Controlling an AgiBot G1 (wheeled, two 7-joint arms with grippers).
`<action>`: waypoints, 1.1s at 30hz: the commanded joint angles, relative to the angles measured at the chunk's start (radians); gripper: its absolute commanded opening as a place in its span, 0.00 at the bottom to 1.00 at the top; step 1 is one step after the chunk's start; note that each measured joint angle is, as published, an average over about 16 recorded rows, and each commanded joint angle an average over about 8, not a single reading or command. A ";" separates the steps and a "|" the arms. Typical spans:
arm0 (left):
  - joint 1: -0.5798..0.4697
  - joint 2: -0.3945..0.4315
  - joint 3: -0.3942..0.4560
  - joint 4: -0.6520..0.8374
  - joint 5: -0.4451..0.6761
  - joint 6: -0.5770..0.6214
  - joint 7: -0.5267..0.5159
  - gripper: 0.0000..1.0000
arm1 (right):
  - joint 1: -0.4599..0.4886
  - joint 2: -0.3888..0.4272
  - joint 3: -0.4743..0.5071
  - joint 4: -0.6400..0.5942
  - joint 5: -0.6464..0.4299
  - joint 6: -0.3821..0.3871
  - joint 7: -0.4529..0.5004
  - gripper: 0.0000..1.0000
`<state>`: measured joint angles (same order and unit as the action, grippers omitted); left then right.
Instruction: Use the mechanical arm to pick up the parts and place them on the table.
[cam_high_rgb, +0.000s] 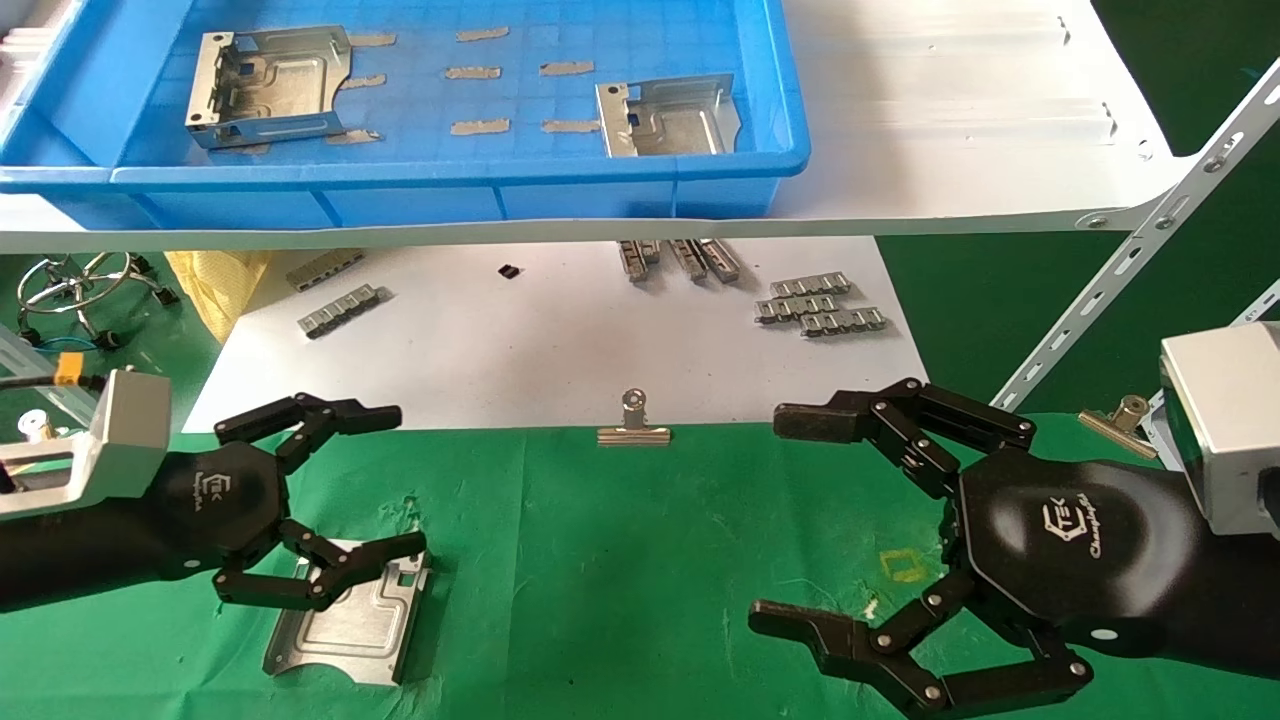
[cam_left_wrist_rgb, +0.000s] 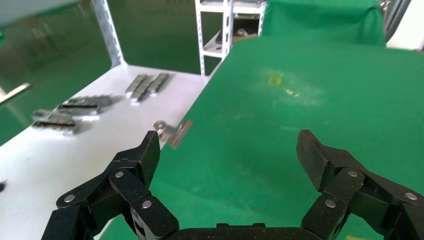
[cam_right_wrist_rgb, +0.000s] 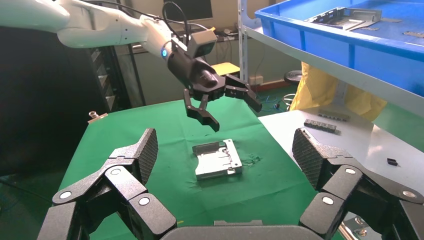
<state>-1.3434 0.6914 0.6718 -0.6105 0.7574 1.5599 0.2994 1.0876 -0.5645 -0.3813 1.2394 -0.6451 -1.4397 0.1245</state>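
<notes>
One silver-grey bracket (cam_high_rgb: 350, 625) lies flat on the green cloth table (cam_high_rgb: 640, 560) at the front left; it also shows in the right wrist view (cam_right_wrist_rgb: 218, 160). My left gripper (cam_high_rgb: 385, 480) hangs open and empty well above it, fingers spread; the right wrist view shows it (cam_right_wrist_rgb: 225, 107) clear of the bracket. Two more brackets lie in the blue tray (cam_high_rgb: 450, 190) on the white shelf: one at the left (cam_high_rgb: 270, 90), one at the right (cam_high_rgb: 668, 118). My right gripper (cam_high_rgb: 790, 520) is open and empty over the cloth at the front right.
Small ridged metal strips (cam_high_rgb: 820, 305) lie on a white sheet (cam_high_rgb: 540, 350) behind the cloth. Binder clips (cam_high_rgb: 634, 420) hold the cloth's far edge. A slanted white shelf strut (cam_high_rgb: 1130, 260) stands at the right. A yellow square mark (cam_high_rgb: 905, 565) is near my right gripper.
</notes>
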 joint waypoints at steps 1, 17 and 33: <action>0.014 -0.004 -0.021 -0.036 -0.001 -0.003 -0.026 1.00 | 0.000 0.000 0.000 0.000 0.000 0.000 0.000 1.00; 0.130 -0.039 -0.189 -0.324 -0.013 -0.031 -0.235 1.00 | 0.000 0.000 0.000 0.000 0.000 0.000 0.000 1.00; 0.245 -0.073 -0.357 -0.614 -0.024 -0.059 -0.444 1.00 | 0.000 0.000 0.000 0.000 0.000 0.000 0.000 1.00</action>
<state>-1.1129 0.6226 0.3355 -1.1881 0.7344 1.5048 -0.1182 1.0876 -0.5645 -0.3813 1.2394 -0.6450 -1.4397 0.1245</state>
